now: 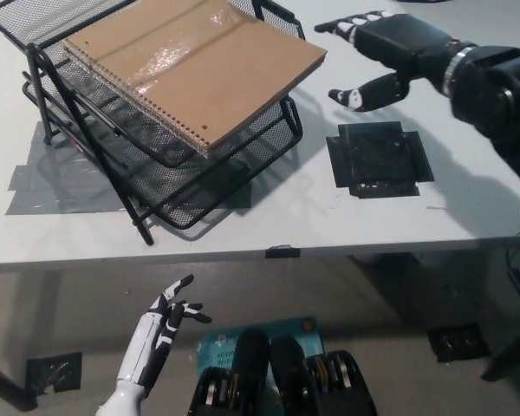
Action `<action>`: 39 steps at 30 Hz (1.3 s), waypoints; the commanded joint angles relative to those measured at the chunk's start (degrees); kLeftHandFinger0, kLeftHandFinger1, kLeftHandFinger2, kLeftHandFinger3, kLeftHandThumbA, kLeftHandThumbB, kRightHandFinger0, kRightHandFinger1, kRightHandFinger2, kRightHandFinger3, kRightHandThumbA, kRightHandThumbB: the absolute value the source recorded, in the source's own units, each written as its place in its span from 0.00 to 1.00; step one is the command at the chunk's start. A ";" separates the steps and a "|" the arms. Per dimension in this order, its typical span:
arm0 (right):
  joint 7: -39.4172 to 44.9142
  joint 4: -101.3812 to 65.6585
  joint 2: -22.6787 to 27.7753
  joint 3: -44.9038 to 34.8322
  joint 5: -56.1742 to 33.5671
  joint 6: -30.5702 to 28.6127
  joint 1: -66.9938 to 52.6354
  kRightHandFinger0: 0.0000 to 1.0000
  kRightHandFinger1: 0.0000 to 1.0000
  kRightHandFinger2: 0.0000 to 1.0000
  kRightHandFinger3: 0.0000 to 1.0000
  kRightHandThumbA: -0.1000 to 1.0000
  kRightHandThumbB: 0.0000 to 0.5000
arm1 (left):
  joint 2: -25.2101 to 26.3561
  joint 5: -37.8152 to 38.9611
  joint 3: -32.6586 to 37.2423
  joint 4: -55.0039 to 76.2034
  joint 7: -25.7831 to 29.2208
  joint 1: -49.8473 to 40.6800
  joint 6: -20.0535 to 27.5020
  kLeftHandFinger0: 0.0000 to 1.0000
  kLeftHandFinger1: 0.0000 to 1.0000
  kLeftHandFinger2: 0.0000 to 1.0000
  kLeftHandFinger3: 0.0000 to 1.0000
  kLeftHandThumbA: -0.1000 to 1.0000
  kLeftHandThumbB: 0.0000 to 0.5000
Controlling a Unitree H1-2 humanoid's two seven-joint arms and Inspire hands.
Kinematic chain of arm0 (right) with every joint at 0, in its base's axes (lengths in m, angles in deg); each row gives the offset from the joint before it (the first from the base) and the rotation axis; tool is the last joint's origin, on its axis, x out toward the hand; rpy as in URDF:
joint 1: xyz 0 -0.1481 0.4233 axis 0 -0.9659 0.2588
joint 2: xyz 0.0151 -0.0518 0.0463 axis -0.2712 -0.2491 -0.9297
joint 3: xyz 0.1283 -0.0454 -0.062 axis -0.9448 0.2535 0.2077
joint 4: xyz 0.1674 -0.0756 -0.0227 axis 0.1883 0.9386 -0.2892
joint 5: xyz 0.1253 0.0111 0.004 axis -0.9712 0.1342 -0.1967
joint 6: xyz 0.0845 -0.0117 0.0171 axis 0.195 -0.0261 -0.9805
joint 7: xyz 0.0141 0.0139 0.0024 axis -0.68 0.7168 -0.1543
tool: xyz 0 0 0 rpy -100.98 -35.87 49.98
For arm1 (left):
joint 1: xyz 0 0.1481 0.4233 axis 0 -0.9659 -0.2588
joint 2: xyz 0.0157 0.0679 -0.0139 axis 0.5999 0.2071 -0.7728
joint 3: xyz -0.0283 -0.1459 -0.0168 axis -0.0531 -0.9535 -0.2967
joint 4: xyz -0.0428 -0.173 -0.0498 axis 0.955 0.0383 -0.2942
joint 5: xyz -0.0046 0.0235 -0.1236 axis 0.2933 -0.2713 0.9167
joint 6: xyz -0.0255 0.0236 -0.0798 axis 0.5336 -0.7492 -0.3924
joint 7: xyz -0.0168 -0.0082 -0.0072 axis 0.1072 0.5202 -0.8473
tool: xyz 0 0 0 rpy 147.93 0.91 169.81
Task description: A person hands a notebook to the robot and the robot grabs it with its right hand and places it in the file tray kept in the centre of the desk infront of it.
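Note:
A brown spiral notebook [186, 65] lies on the top tier of the black wire file tray [169, 178], tilted, with its right corner jutting past the tray's rim. My black right hand [383, 50] hovers open to the right of the notebook, apart from it, fingers spread and holding nothing. Low at the left, below the desk edge, my white left hand [160, 325] rests open.
The tray stands on a white desk [286, 217]. A black tape patch [377, 160] lies on the desk under my right hand. Grey tape strips [48, 191] mark the desk left of the tray. The desk's front edge runs across the middle of the view.

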 commanded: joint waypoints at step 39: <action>-17.75 -40.20 -29.53 -35.54 -33.36 -15.32 -79.51 1.00 1.00 1.00 1.00 1.00 0.49 | -1.41 2.95 -2.45 2.27 1.53 -4.19 2.85 0.89 0.94 0.93 1.00 1.00 1.00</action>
